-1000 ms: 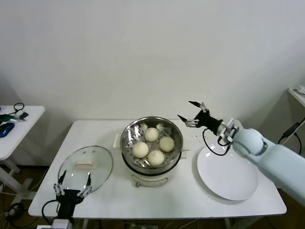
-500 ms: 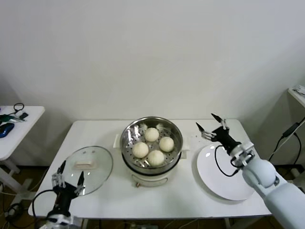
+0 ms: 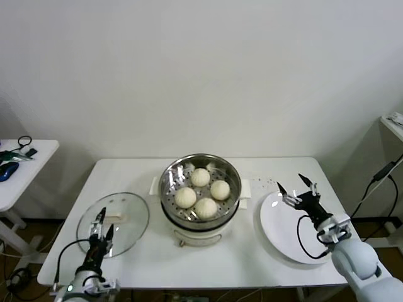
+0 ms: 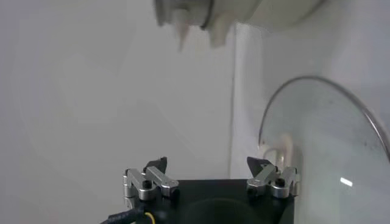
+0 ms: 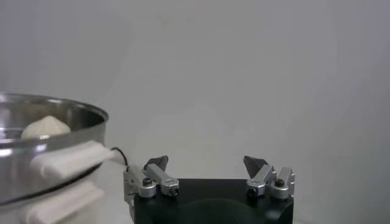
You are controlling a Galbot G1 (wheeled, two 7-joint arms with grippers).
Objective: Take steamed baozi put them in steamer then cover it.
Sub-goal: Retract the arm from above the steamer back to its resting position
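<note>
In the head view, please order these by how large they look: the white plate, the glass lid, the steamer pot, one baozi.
1. Steamer pot, which looks widest.
2. White plate and glass lid: they look alike, so no ranking between them.
3. One baozi, clearly smallest.

no readable txt or labels anywhere.

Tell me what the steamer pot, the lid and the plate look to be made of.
Steamer: polished metal, probably stainless steel, with mirror reflections on its wall; the base looks like white plastic.
Cover: clear glass, the table shows through; metal rim, white handle, maybe plastic.
Plate: glossy white, ceramic or melamine; cannot tell.
</note>
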